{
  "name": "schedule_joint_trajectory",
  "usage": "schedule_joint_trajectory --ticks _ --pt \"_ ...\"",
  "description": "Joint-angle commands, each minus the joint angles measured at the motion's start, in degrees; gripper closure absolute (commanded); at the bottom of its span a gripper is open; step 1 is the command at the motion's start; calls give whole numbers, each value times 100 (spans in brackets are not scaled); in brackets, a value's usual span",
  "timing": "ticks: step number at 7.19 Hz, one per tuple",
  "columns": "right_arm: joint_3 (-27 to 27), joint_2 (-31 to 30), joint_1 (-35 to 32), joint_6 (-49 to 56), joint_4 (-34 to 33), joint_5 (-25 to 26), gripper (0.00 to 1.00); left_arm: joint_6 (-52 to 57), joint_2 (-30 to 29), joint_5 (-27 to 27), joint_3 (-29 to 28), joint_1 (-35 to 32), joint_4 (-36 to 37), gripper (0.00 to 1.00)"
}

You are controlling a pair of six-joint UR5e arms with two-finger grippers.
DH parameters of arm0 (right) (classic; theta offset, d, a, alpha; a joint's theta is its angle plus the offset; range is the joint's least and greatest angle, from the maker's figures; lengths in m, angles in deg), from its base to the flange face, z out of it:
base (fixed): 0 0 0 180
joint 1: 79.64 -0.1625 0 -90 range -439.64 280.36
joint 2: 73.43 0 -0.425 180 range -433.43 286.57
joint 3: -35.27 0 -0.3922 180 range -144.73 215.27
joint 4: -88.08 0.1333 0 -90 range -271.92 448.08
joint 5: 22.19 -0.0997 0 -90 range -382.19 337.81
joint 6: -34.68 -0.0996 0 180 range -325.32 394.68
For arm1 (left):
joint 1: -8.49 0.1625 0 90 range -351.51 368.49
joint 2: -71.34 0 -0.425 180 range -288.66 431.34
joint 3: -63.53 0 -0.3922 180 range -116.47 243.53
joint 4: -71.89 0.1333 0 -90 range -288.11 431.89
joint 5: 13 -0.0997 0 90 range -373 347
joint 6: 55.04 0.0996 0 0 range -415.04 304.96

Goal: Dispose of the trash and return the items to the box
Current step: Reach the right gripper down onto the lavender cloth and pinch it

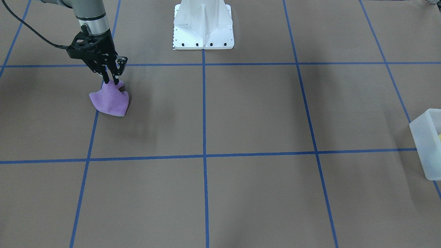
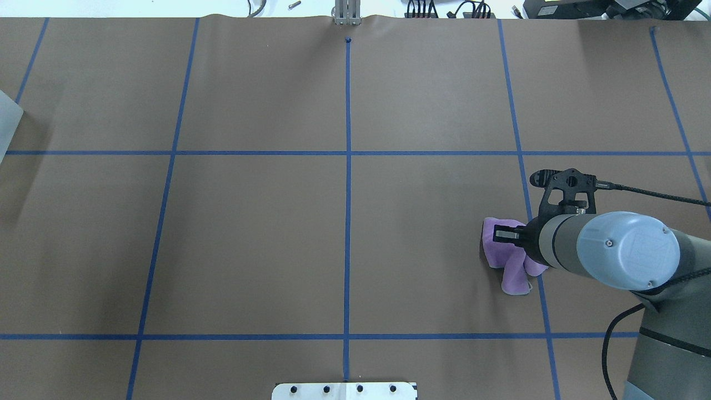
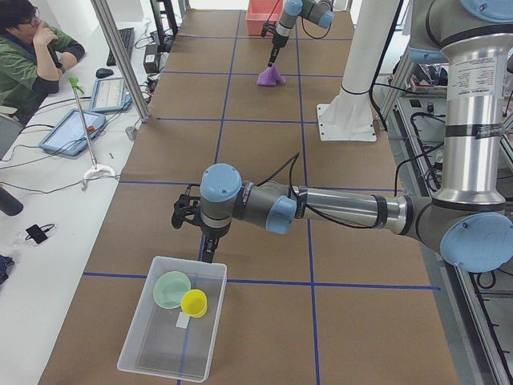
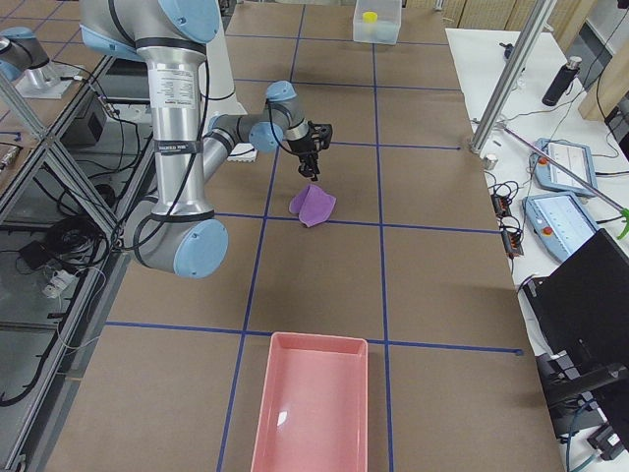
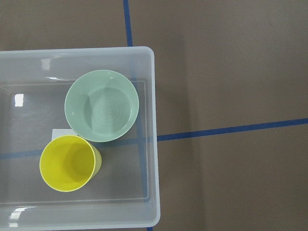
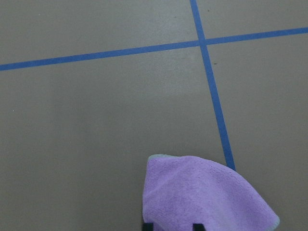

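My right gripper (image 1: pixel 113 82) is open just above the top of a purple cloth (image 1: pixel 110 100), which lies on the table. The cloth also shows in the overhead view (image 2: pixel 500 253) and the right wrist view (image 6: pixel 202 197). The box (image 5: pixel 149 144), a frosted white bin, holds a green bowl (image 5: pixel 102 106) and a yellow cup (image 5: pixel 67 163). My left gripper (image 3: pixel 206 250) hangs over the box's near edge (image 3: pixel 172 337). I cannot tell whether it is open or shut.
A pink tray (image 4: pixel 314 408) lies at the table end on my right side. The white robot base (image 1: pixel 203 26) stands at the middle of the table's robot side. Operators' desks with tablets (image 3: pixel 72 132) flank the far side.
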Motion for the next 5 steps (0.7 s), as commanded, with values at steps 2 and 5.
schedule_joint_trajectory --ticks 2,5 --pt "13 -145 3 30 -9 3 46 0 -4 -1 3 0 0 1" --pt "206 -128 108 -22 -9 125 57 9 30 -1 3 0 -9 1"
